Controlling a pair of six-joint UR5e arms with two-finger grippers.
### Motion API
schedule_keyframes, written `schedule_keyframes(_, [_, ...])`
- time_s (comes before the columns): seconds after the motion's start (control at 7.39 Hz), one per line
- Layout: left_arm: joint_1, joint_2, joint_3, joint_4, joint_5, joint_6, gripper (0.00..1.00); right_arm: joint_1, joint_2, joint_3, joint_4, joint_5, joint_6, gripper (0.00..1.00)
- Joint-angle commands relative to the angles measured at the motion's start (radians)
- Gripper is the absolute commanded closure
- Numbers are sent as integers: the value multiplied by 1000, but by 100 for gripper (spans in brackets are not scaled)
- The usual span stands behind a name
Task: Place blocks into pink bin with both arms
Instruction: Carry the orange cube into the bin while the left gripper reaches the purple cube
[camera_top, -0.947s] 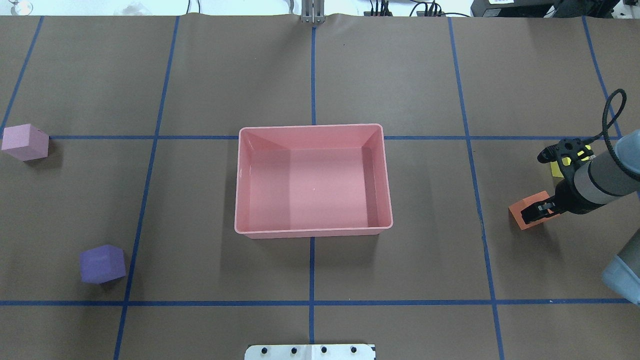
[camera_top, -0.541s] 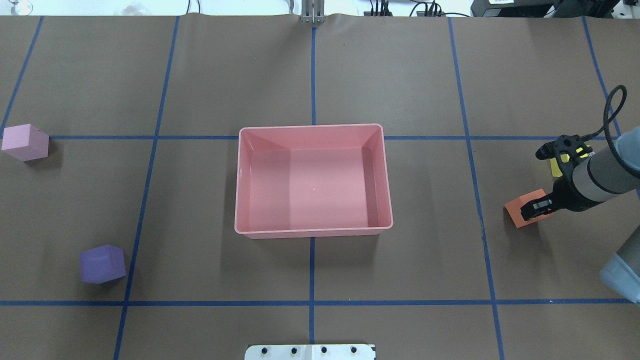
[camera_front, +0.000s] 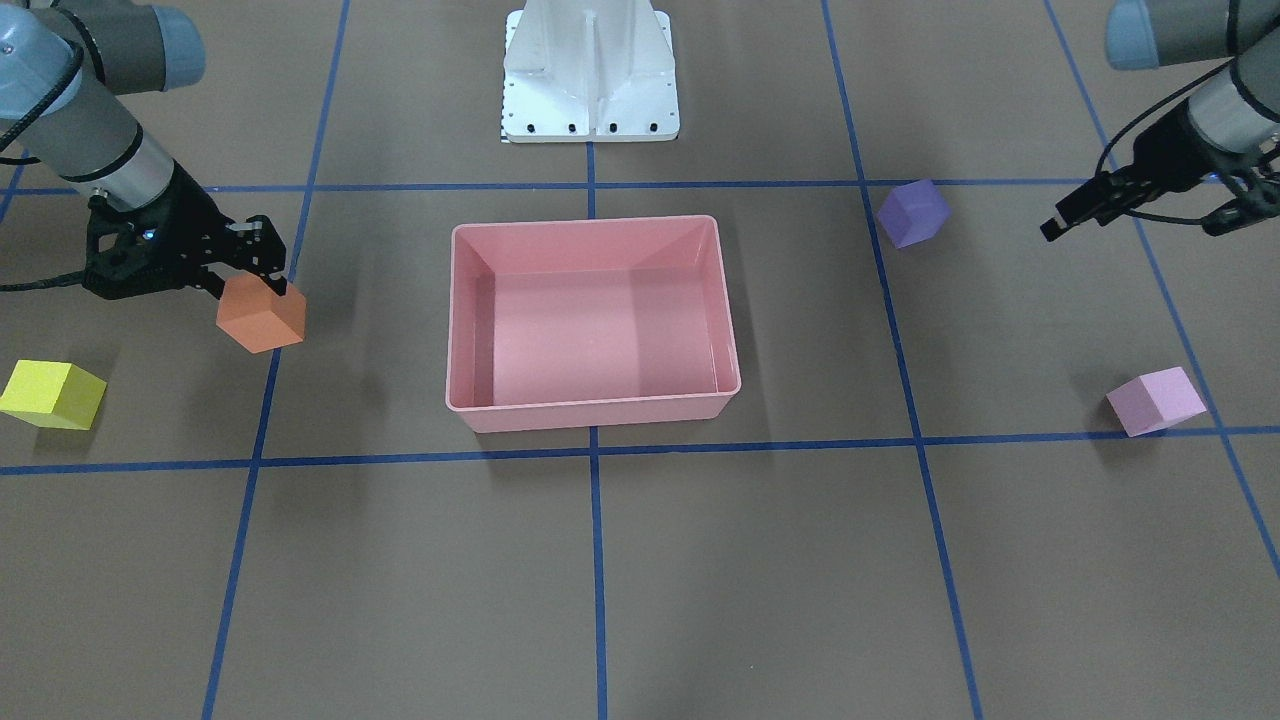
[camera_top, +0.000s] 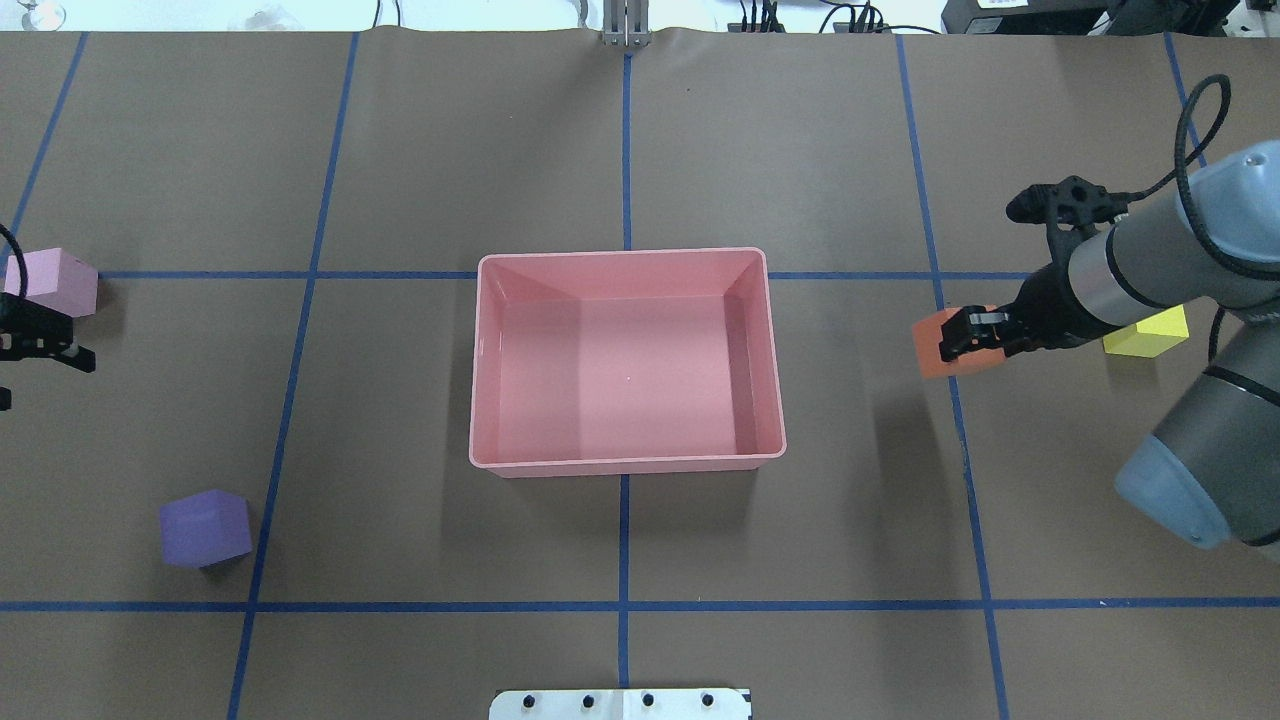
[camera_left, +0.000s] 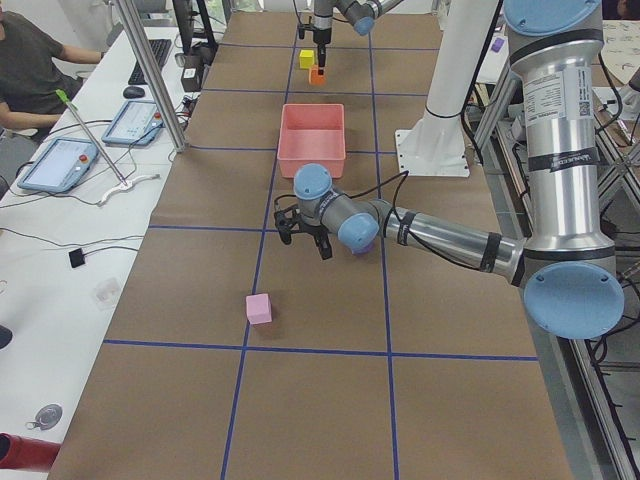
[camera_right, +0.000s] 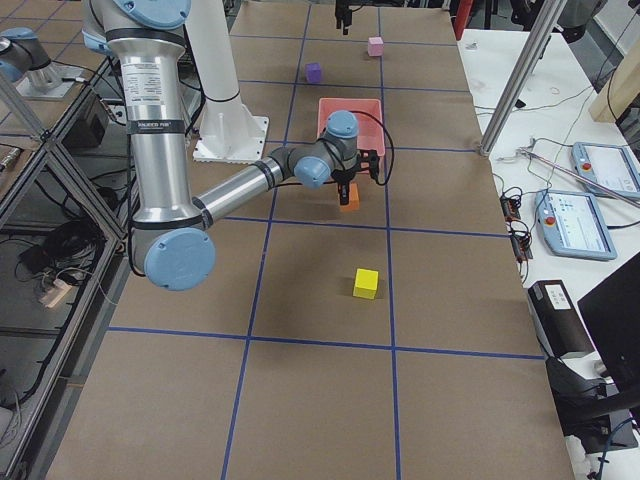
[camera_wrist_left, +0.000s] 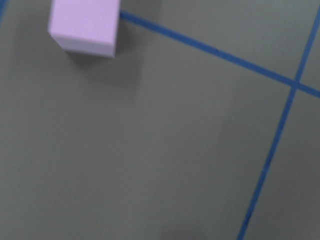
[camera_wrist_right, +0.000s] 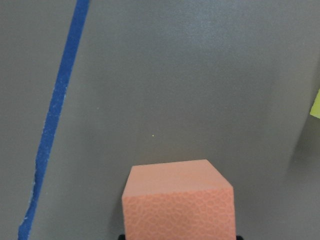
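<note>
The orange block (camera_top: 945, 343) is clamped in the right gripper (camera_top: 965, 335) and held raised between the yellow block (camera_top: 1150, 335) and the pink bin (camera_top: 627, 258). The left gripper (camera_front: 1135, 225) is spread wide between the purple block (camera_front: 912, 212) and the lilac block (camera_front: 1155, 400).

Overhead, the right arm (camera_top: 1140, 265) is half covering the yellow block (camera_top: 1150, 335), and the left wrist view is cropping the blurred pink block (camera_wrist_left: 85, 25).

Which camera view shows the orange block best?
The front-facing view: the orange block shows three faces below the right tool. Overhead, the tool covers part; the right wrist view cuts off its bottom; both side views show it small.
</note>
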Motion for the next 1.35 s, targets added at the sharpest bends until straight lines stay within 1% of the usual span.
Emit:
schedule_keyframes(0.0, [198, -44, -14, -2, 105, -170, 0, -52, 314, -30, -241, -10, 188, 100])
schedule_keyframes(0.14, [264, -47, -8, -4, 113, -220, 0, -106, 399, -88, -240, -43, 284, 100])
schedule_keyframes(0.27, [325, -68, -2, -2, 151, -260, 0, -161, 459, -131, -240, -101, 328, 100])
schedule_keyframes(0.41, [355, -70, 20, -2, 177, -260, 0, -190, 503, -174, -239, -120, 359, 100])
schedule_keyframes(0.54, [355, -63, 18, -2, 176, -260, 0, -218, 510, -188, -239, -140, 366, 100])
schedule_keyframes(0.81, [350, -52, 5, 1, 165, -261, 0, -284, 507, -205, -237, -212, 386, 100])
schedule_keyframes(0.95, [347, -50, -12, 7, 164, -260, 0, -292, 505, -218, -236, -222, 387, 100])
schedule_keyframes(1.08, [344, -49, -12, 7, 164, -260, 0, -301, 501, -231, -215, -225, 387, 100])
schedule_keyframes(1.22, [346, -30, -12, 7, 165, -260, 0, -310, 499, -274, -151, -228, 391, 100])
